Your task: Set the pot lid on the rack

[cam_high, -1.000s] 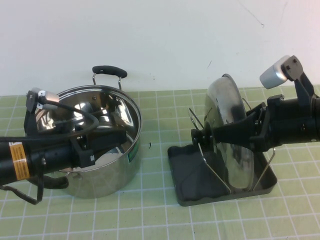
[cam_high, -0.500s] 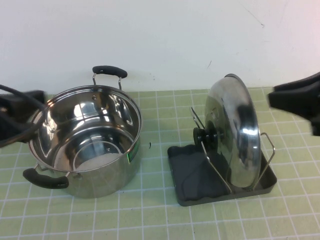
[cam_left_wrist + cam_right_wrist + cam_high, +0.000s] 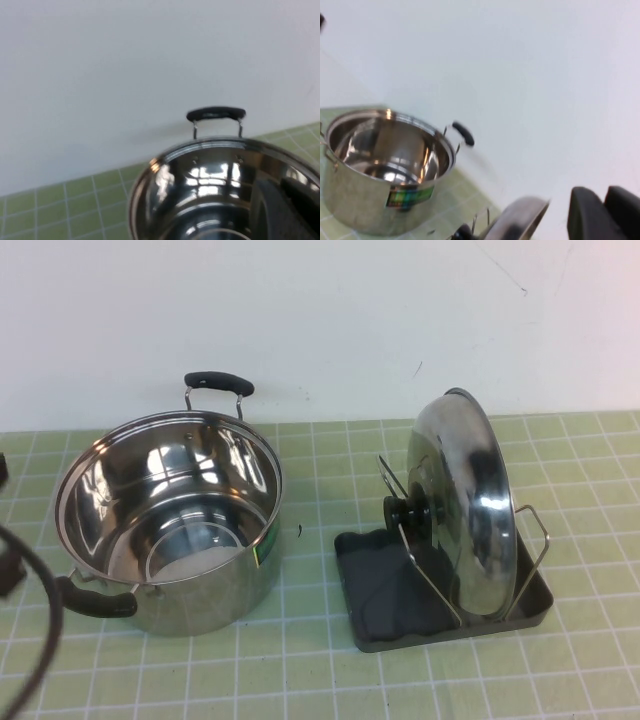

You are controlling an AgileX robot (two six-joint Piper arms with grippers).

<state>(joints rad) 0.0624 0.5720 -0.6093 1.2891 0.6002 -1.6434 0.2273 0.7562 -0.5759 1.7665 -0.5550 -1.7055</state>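
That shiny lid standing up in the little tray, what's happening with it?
Nothing is holding it now. The round shiny steel pot lid stands on edge between the wire loops of the dark grey rack. The open steel pot sits beside it. Both the left gripper and the right gripper are out of the high view.

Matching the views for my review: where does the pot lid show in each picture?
High view: pot lid stands on edge in the rack, right side.
Left wrist view: not in it.
Right wrist view: rim at the bottom.
Shared landmark: pot.
Each gripper shows in its own wrist view.
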